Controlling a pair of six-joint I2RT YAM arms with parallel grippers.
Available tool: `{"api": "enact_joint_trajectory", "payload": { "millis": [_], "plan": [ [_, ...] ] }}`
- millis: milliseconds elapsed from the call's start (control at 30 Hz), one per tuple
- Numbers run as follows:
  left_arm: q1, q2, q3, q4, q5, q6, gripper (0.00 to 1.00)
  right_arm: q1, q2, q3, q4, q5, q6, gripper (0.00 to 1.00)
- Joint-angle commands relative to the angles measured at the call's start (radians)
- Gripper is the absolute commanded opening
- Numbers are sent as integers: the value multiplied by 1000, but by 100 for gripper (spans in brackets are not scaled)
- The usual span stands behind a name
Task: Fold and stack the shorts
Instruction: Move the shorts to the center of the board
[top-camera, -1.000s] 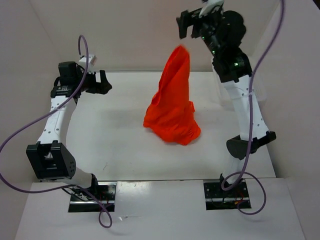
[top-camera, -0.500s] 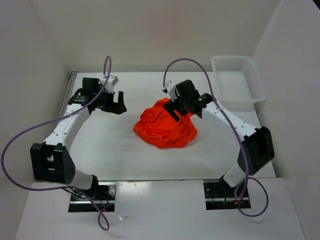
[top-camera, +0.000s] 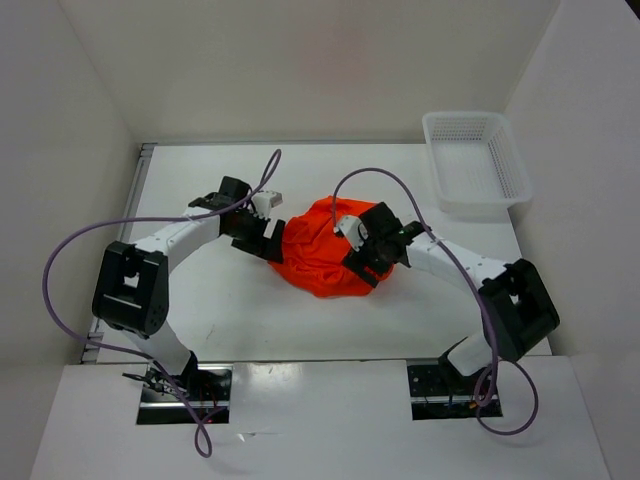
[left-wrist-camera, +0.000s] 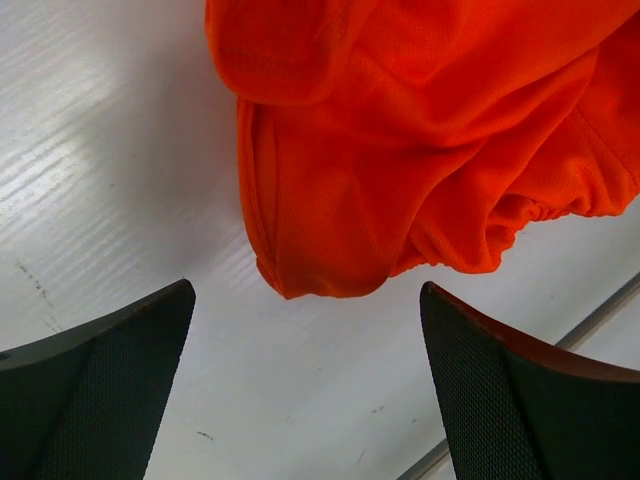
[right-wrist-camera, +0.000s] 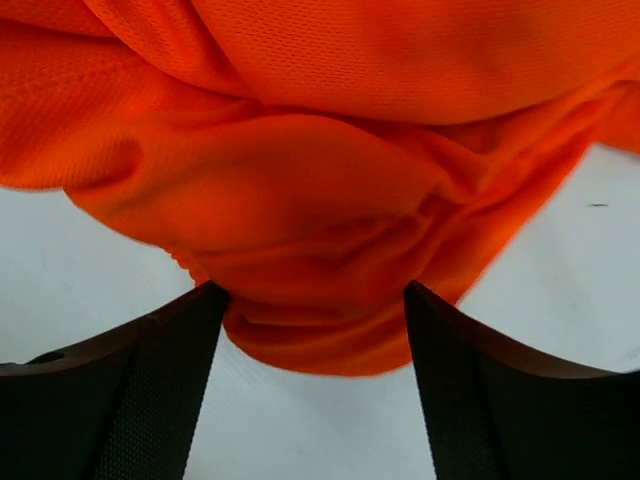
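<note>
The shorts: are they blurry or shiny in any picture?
Left wrist view: shorts fairly sharp, bright glare streaks on the table. Right wrist view: weave crisp up top, softer lower down. Top view: even light, faint shadow beneath the shorts.

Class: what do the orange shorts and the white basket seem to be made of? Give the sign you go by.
The shorts: soft, matte mesh-knit fabric, probably synthetic; tiny holes show in the weave and it crumples into loose folds. The basket: white, likely plastic; stiff openwork walls in a regular grid.
</note>
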Motion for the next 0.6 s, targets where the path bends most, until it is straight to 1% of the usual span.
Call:
{"api": "enact_joint_trajectory", "payload": {
  "millis": [0, 33, 67, 133, 167, 200, 233, 267, 300, 333, 367, 400, 433, 467, 500, 533, 567],
  "plan": [
    [-5, -17, -1, 65, -52, 4, 100, 1, 55, -17, 72, -64, -3, 75],
    [-5, -28, -1, 77, -67, 4, 100, 1, 79, -5, 72, -73, -3, 65],
    [-5, -28, -1, 77, -80, 4, 100, 1, 90, -5, 81, -73, -3, 44],
    [-5, -53, -11, 86, -112, 4, 100, 1, 127, 19, 81, -43, -3, 24],
    [-5, -53, -24, 86, -122, 4, 100, 1, 141, 35, 104, -17, -24, 7],
    [-5, -66, -24, 86, -135, 4, 100, 1, 156, 50, 119, 17, -44, 0],
    [-5, -80, -37, 97, -168, 4, 100, 1, 173, 68, 144, 61, -67, 0],
    [-5, -80, -38, 113, -190, 4, 100, -10, 215, 97, 175, 157, -111, 0],
    [-5, -94, -53, 123, -214, 4, 100, -22, 243, 195, 251, 204, -111, 0],
    [-5, -108, -67, 144, -263, 4, 100, -48, 275, 269, 283, 244, -111, 0],
    [-5, -108, -67, 155, -285, 4, 100, -48, 356, 350, 307, 308, -84, 0],
    [-5, -119, -79, 164, -302, 4, 100, -48, 396, 525, 345, 338, -75, 0],
    [-5, -129, -79, 173, -325, 4, 100, -48, 439, 614, 354, 358, -75, 1],
    [-5, -129, -79, 173, -325, 4, 100, -48, 520, 777, 363, 390, -35, 9],
    [-5, -139, -88, 173, -325, 4, 100, -48, 559, 856, 364, 390, -17, 36],
    [-5, -151, -88, 173, -325, 4, 100, -36, 596, 930, 333, 390, 3, 50],
    [-5, -160, -97, 173, -325, 4, 100, -36, 646, 1048, 306, 399, 64, 62]
  ]
}}
